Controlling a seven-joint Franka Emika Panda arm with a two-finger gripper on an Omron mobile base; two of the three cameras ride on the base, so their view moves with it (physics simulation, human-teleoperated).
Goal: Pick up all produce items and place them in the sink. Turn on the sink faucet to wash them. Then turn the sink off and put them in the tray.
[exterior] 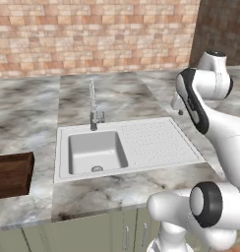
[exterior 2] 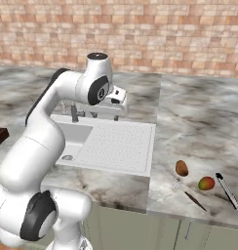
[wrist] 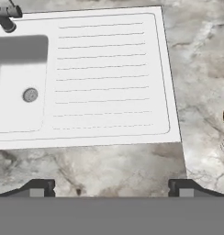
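Produce items lie on the marble surface [exterior 2: 199, 132] well to the right of the sink [exterior 2: 118, 146]: a brown oval [exterior 2: 182, 168] and, just beyond it, a rounded red-and-yellow-green fruit [exterior 2: 206, 183], both near the front edge beside two slim utensils. The tool [exterior 2: 117, 110] hangs above the draining board with its jaws spread wide and nothing between them, so the coming reach is rightward and down. The brown oval is the nearer one, standing slightly on end; it looks smooth, small and liable to roll.
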